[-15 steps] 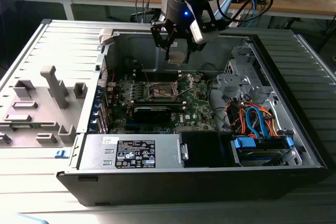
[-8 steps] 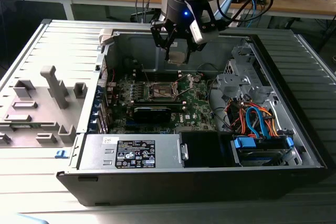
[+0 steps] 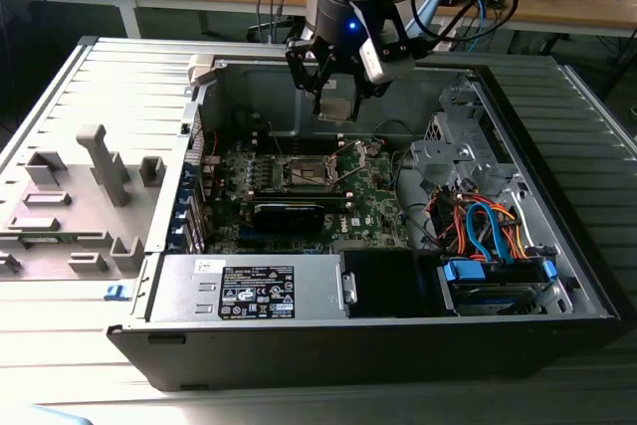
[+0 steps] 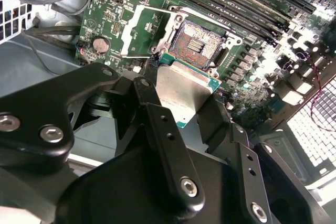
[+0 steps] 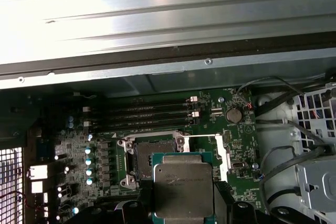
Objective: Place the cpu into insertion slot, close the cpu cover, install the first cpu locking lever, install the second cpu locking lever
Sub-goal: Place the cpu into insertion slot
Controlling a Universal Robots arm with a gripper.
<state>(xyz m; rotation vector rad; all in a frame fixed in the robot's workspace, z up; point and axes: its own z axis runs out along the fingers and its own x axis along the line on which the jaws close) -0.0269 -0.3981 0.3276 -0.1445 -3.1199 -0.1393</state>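
Note:
My gripper (image 3: 336, 105) hangs over the open computer case, shut on the cpu (image 3: 337, 109), a flat square chip with a silvery face and a green edge. In both wrist views the cpu (image 4: 184, 90) (image 5: 184, 184) sits between the black fingers (image 4: 157, 114), held above the green board. The insertion slot (image 4: 202, 43) (image 5: 149, 150) lies uncovered with its dark centre showing, and the cpu hides part of it in the first wrist view. The cpu cover (image 4: 137, 27) (image 5: 222, 153) is swung open beside the slot (image 3: 307, 174).
A long black card (image 3: 289, 211) lies on the board near the slot. Memory slots (image 5: 147, 114) and a coin battery (image 4: 100, 44) flank it. The power supply (image 3: 249, 291) and a drive cage with blue and orange cables (image 3: 488, 236) fill the case front. A grey moulded tray (image 3: 80, 196) lies outside.

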